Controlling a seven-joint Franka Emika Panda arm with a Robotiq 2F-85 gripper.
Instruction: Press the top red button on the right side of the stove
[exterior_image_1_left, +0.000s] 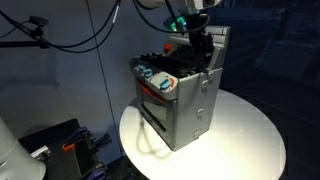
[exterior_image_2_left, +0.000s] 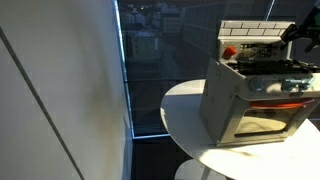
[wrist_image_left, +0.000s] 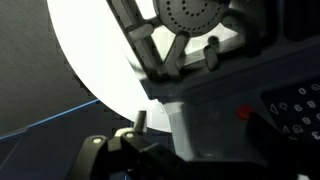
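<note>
Hanging at the back of the cooktop, the black two-fingered pincer (exterior_image_1_left: 201, 44) points down at the top of the small grey metal toy stove (exterior_image_1_left: 186, 108). In an exterior view its fingers end close to the black cooktop, but I cannot tell whether they touch it or whether they are apart or together. A teal light glows on the wrist just above them. In an exterior view the pincer (exterior_image_2_left: 303, 30) comes in at the frame edge, in front of the stove's brick-pattern back panel (exterior_image_2_left: 252, 32).

Below the pincer and towards the camera, the stove's front carries a row of teal knobs (exterior_image_1_left: 153, 76), with the oven door and its greyish window (exterior_image_2_left: 276, 101) under them. The stove (exterior_image_2_left: 243, 95) stands upright on a round white table (exterior_image_1_left: 252, 132), which spreads out beneath the pincer on all sides.

The wrist view is blurred. Dark pincer parts fill its lower edge, and beyond them lie the grey stove body (wrist_image_left: 205, 120), a small red spot (wrist_image_left: 243, 113) on it, and the bright table top (wrist_image_left: 90, 50). A round perforated disc (wrist_image_left: 190, 15) sits at the far side.

Well away from the pincer, black cables (exterior_image_1_left: 70, 30) hang against the dark background.
</note>
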